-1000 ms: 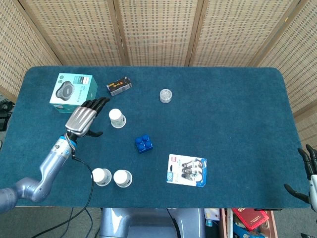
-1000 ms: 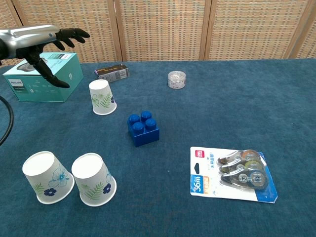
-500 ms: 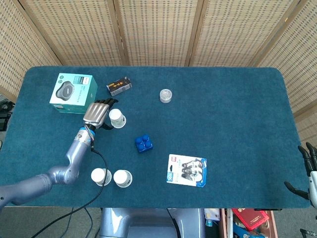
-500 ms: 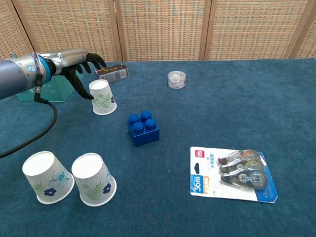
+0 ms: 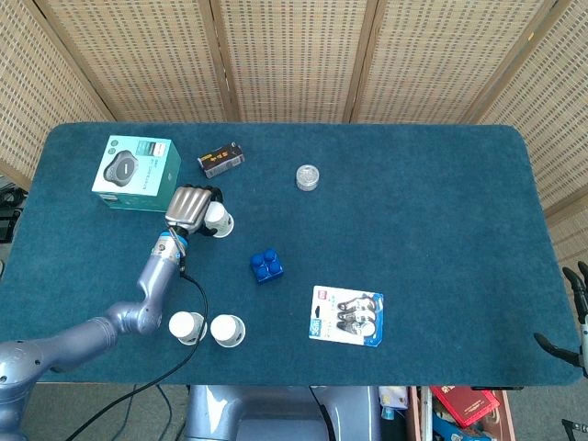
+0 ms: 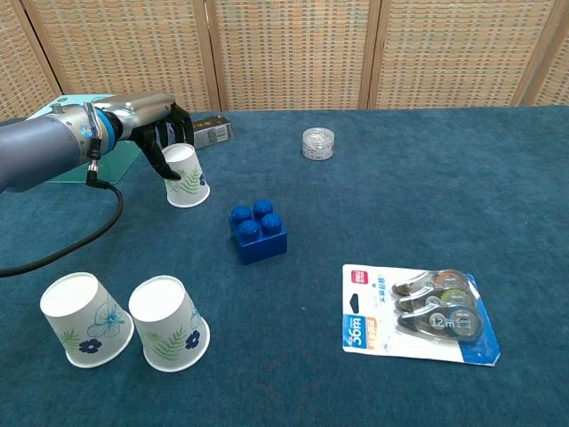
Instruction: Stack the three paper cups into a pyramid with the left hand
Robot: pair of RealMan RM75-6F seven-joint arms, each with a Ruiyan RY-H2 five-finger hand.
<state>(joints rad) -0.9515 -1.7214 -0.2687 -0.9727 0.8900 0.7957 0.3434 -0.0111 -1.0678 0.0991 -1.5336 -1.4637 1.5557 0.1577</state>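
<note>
The blue table [image 5: 441, 220] carries, left of and beyond the blue brick [image 5: 266, 266], a teal box [image 5: 136, 172], and right of and nearer than the brick a carded pack of correction tapes [image 6: 418, 313]. The left hand [image 5: 190, 208] sits over the single inverted paper cup [image 6: 185, 175] left of and beyond the brick – fingers [image 6: 164, 133] curled around its top, though actual contact cannot be confirmed. Two further inverted cups [image 6: 86, 318] [image 6: 169, 322] stand just beside each other, nearer than and left of the brick; of the right hand [image 5: 577, 323], far right of the brick at the frame edge, only dark fingertips show – finger state cannot be told.
</note>
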